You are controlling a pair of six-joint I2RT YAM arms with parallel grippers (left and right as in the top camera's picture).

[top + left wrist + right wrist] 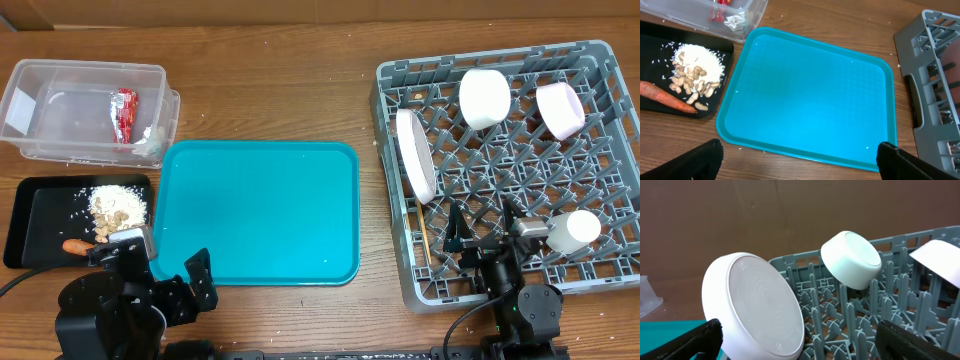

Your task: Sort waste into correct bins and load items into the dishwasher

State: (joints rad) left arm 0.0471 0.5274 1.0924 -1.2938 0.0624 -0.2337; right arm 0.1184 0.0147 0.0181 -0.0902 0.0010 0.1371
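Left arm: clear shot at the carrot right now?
Probably yes. The carrot lies uncovered at the near side of the black tray, just left of the open left gripper. Only the scraps crowd one end.

Setting: robot manipulation bench in a lab, not a working kitchen.
Evidence: wood-grain tabletop [280, 100]; black left arm [105, 310] and black right arm [525, 305] at its near edge, black cable [12, 285] trailing off.
Kitchen props set directly on the wood: square grey plastic dish rack [500, 170], teal rectangular serving tray [260, 210], clear rectangular plastic tub [70, 110], shallow black rectangular tray [40, 215].
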